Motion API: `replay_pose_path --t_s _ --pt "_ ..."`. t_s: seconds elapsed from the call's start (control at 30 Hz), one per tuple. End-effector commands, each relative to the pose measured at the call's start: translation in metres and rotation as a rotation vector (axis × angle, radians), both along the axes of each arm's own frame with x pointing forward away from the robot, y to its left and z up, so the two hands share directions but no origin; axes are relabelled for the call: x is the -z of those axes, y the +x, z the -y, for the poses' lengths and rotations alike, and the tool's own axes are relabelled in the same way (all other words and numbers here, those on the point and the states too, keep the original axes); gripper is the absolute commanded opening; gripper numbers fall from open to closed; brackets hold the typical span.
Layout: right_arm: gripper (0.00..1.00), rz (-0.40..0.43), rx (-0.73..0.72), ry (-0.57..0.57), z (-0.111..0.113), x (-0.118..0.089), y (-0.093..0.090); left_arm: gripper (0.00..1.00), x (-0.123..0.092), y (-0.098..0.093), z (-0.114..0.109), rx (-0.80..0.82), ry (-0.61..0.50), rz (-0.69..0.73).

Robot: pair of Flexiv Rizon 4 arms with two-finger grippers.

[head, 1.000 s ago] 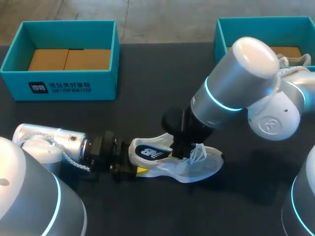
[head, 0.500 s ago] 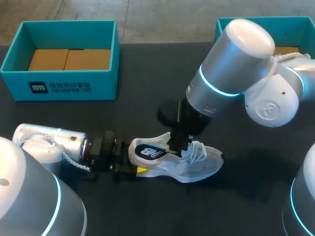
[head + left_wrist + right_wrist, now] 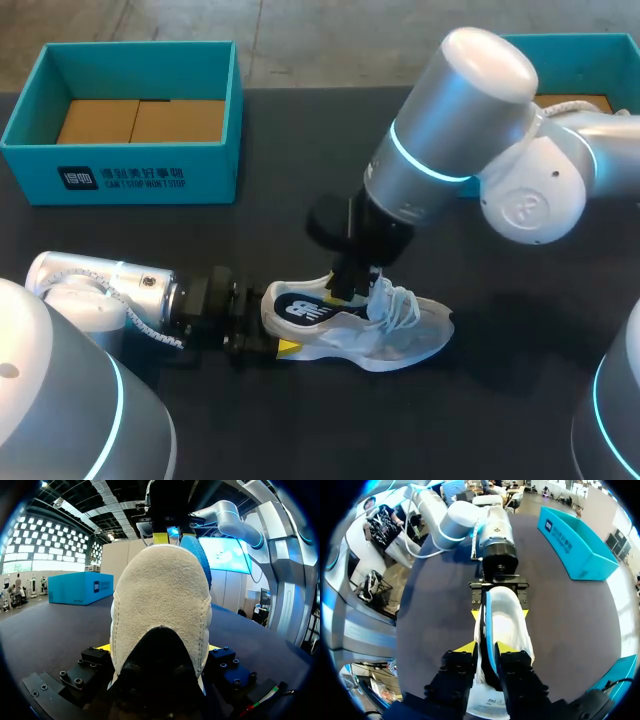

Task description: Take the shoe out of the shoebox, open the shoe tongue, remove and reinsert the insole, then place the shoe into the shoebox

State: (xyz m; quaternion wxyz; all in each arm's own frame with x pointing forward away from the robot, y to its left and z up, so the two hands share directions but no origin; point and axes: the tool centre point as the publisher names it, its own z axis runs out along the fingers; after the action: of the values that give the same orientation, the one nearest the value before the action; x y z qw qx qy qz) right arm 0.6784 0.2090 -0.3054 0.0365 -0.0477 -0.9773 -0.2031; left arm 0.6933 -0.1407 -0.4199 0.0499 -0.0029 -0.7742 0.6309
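A white mesh shoe (image 3: 390, 335) with a dark insole lies on the black table, toe to the right. My left gripper (image 3: 268, 335) grips its heel (image 3: 160, 595) from both sides, yellow tips against the suede. Over the shoe's opening, my right gripper (image 3: 345, 290) comes down from the right. In the right wrist view its fingers (image 3: 487, 655) stand close together on a thin blue-faced strip (image 3: 489, 625), apparently the insole, seen edge-on and rising out of the shoe. The same blue piece (image 3: 197, 555) shows above the heel in the left wrist view.
A teal shoebox (image 3: 120, 175) with a brown cardboard floor stands at the back left. A second teal box (image 3: 600, 45) at the back right is partly hidden by my right arm. Loose white laces (image 3: 405, 300) lie over the shoe's middle.
My right gripper has risen and shifted left toward the heel, its fingers closing a little. The left gripper and the shoe have stayed put.
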Motion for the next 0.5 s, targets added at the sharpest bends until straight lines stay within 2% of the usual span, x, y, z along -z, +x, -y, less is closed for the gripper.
replay_pose_path --t_s 0.03,0.17,0.5 --pt "0.27 -0.007 -0.005 0.004 -0.0081 0.0067 0.0019 0.00 0.0036 0.0016 0.0003 -0.002 0.000 0.001" --pt "0.28 -0.015 -0.012 0.000 -0.0118 0.0076 0.0022 0.00 0.0036 0.0016 0.0003 -0.002 0.000 0.001" --pt "0.16 -0.033 -0.010 0.001 -0.0173 0.0090 0.0045 0.00 0.0036 0.0016 0.0003 -0.002 0.000 0.001"
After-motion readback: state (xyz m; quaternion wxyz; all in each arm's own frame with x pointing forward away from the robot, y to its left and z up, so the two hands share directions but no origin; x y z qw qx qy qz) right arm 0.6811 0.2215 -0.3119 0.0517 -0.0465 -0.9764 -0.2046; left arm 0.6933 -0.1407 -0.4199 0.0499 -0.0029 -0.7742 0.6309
